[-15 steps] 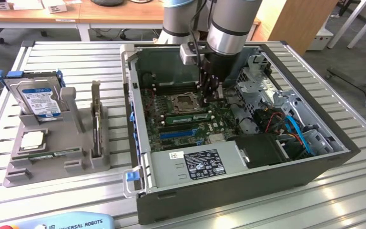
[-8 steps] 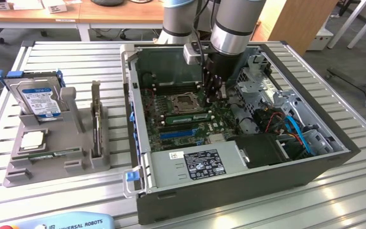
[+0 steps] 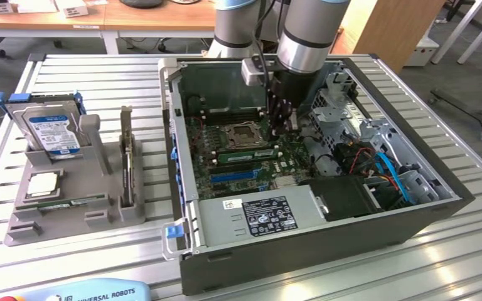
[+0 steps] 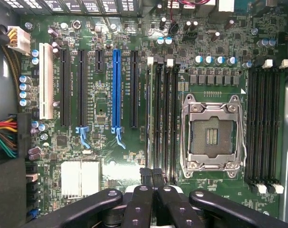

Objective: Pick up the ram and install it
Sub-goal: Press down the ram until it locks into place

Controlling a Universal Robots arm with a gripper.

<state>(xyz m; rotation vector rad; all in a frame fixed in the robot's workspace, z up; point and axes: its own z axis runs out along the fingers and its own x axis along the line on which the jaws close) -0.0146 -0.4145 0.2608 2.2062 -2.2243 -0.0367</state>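
My gripper hangs inside the open computer case, over the motherboard, just off the processor socket. In the wrist view the gripper is shut, its dark fingertips pressed together with nothing visible between them, above the end of the memory slots beside the socket. A green ram stick stands in a slot next to the socket. Another green stick with a pale label lies in the grey holder at the exterior view's left.
The holder also carries a hard drive, a square silver processor chip and a dark upright card. Inside the case are a power supply, blue and black cables and a drive cage. Case walls surround the board.
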